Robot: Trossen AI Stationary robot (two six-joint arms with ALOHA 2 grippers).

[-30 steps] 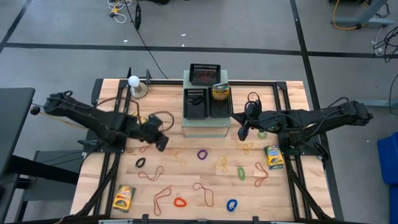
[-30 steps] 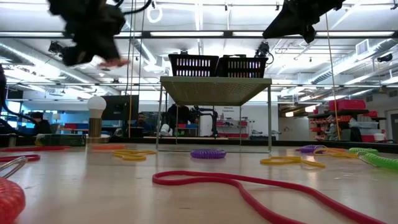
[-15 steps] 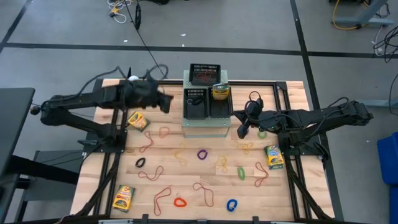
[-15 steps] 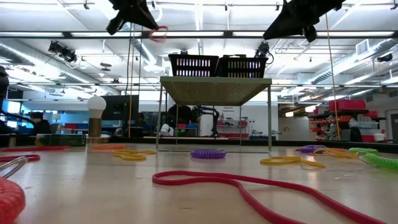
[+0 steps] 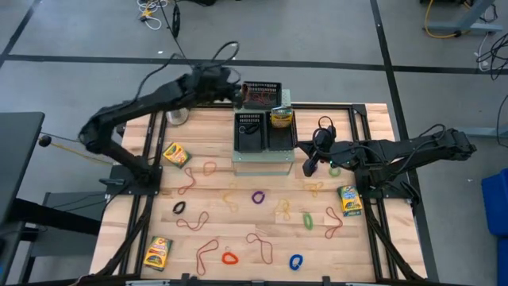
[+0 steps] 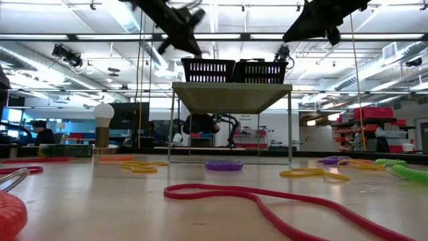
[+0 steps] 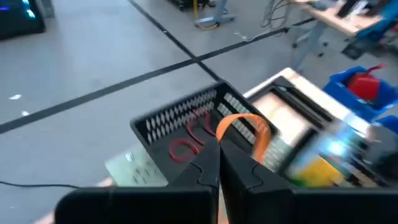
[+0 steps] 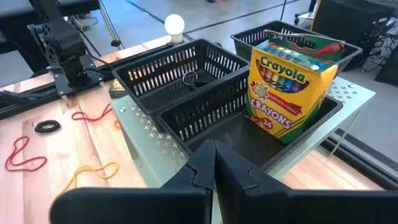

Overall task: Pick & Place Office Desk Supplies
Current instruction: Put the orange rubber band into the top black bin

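we see the left gripper (image 7: 217, 158) up over the far black mesh tray (image 7: 180, 118) on the pale-green perforated box (image 5: 262, 163), jaws pinched tight on an orange rubber band (image 7: 245, 127) that loops out past the tips. that tray already has red bands (image 7: 186, 140) lying in it. the right gripper (image 8: 214, 165) hangs just beside the box on its right, jaws closed on nothing (fingers meet flat, facing the trays). a crayon box (image 8: 289, 87) stands upright in the near right tray (image 8: 249, 137), and the near left tray (image 5: 250, 131) holds one small dark loop (image 8: 189, 78). the rest is spread on the wooden surface (image 5: 210, 202): three more crayon boxes, one at left (image 5: 175, 153), one at the front left corner (image 5: 157, 253), one at right (image 5: 349, 199); a purple loop (image 5: 258, 196), green loop (image 5: 307, 220), blue loop (image 5: 296, 260), red loop (image 5: 230, 257), black loop (image 5: 178, 207), and thin orange-brown bands (image 5: 262, 242) scattered between them.
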